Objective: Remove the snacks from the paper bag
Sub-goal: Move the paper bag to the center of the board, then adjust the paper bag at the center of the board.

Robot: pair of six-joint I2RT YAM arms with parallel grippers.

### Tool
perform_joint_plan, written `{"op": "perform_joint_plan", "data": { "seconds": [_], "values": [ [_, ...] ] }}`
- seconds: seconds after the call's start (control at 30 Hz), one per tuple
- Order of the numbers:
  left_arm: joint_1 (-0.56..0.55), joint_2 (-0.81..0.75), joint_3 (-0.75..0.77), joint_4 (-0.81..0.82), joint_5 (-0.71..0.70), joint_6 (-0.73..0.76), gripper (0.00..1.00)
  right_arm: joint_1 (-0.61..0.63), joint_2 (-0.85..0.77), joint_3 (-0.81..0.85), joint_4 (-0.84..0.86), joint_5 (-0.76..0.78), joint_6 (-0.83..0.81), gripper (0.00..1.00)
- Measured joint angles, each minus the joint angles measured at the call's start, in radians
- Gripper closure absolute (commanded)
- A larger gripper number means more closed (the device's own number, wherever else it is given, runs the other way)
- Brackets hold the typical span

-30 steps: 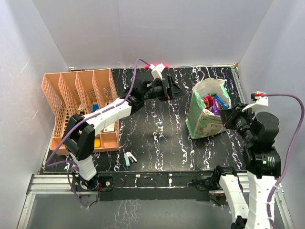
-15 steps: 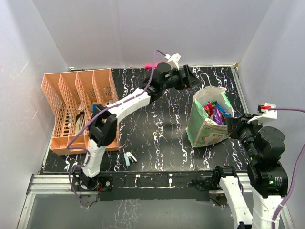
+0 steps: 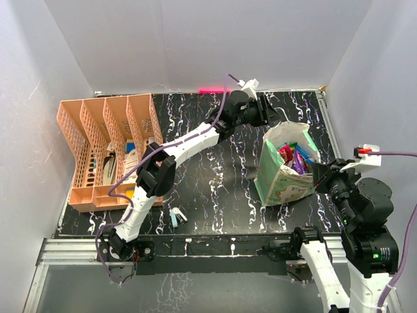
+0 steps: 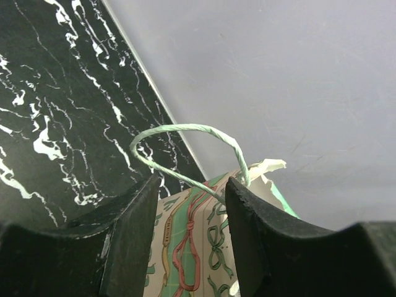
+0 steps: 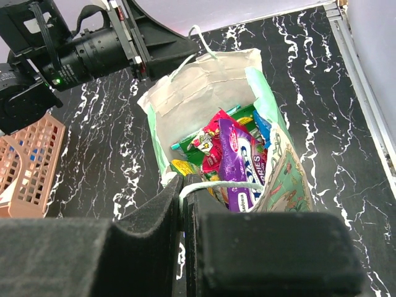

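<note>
The cream paper bag [image 3: 281,171] with green prints stands open at the right of the black table. It shows in the right wrist view [image 5: 198,99] too. Several snacks lie inside: a purple packet [image 5: 242,162], a red one [image 5: 213,145], green, yellow and blue ones. My right gripper [image 5: 187,201] is shut on the bag's near white string handle [image 5: 213,184]. My left gripper [image 3: 270,116] is open at the bag's far rim; the far handle loop [image 4: 185,133] runs between its fingers [image 4: 250,216], not pinched.
An orange slotted tray [image 3: 104,150] stands at the left with small items in it. A small pale blue and white object [image 3: 176,216] lies near the front edge. The white back and side walls close in the table.
My left gripper has swung right along the back edge to the bag's far handle. The bag has opened wider and shifted a little. My right gripper still holds the near handle.
</note>
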Motion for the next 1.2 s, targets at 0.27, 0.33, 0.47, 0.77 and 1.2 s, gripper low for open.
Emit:
{"op": "perform_joint_plan", "data": {
  "seconds": [0.27, 0.33, 0.47, 0.77, 1.2],
  "values": [
    [-0.002, 0.032, 0.013, 0.076, 0.016, -0.074, 0.51, 0.012, -0.003, 0.001, -0.005, 0.016, -0.009, 0.92],
    [-0.003, 0.048, 0.017, 0.100, 0.024, -0.100, 0.49, 0.016, -0.005, 0.001, -0.005, 0.019, -0.009, 0.92],
    [-0.003, 0.092, 0.027, 0.159, 0.056, -0.168, 0.43, 0.018, -0.016, 0.002, -0.013, 0.026, -0.010, 0.91],
    [-0.003, 0.098, -0.021, 0.313, 0.109, -0.272, 0.75, 0.023, -0.024, 0.003, -0.012, 0.031, -0.011, 0.91],
    [0.005, -0.009, -0.113, 0.346, 0.122, -0.255, 1.00, 0.024, -0.026, 0.006, -0.013, 0.032, -0.008, 0.91]
  ]
}}
